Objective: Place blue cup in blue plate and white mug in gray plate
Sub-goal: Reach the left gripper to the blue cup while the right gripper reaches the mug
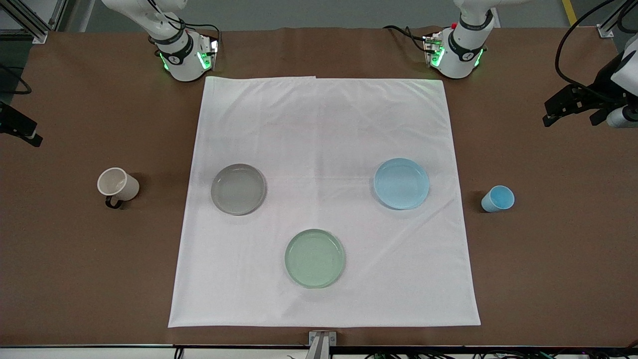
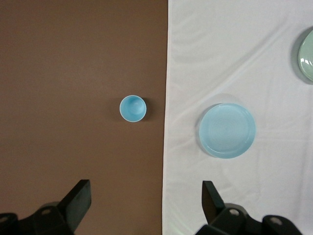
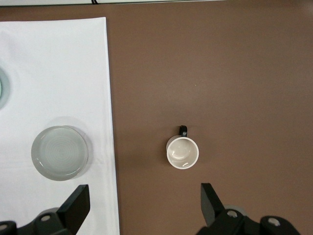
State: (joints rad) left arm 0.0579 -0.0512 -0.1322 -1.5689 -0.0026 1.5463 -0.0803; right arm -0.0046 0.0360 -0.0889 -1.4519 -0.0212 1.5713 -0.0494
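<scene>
Both pincers hang high over the table with their fingers spread wide and nothing between them. From the left wrist view, the left gripper [image 2: 145, 205] is up over the brown table [image 1: 75, 269] at the left arm's end, straddling the edge of the white cloth [image 1: 324, 124]. Below it the blue cup [image 2: 133, 108] stands upright on the bare brown surface, just off the cloth's edge, and the blue plate [image 2: 227, 130] lies on the cloth beside it, the two well apart and not touching.

From the right wrist view, the right gripper [image 3: 145, 205] hovers over the right arm's end of the table, likewise spread and holding nothing. Beneath it the white mug [image 3: 183, 152] stands upright on the brown surface, its black handle visible at the rim, clear of the cloth. Lying on the cloth is the gray plate [image 3: 59, 152], apart from the mug.

A pale green plate [image 1: 315, 258] rests on the cloth nearer the front camera than the other two plates, roughly between them.
</scene>
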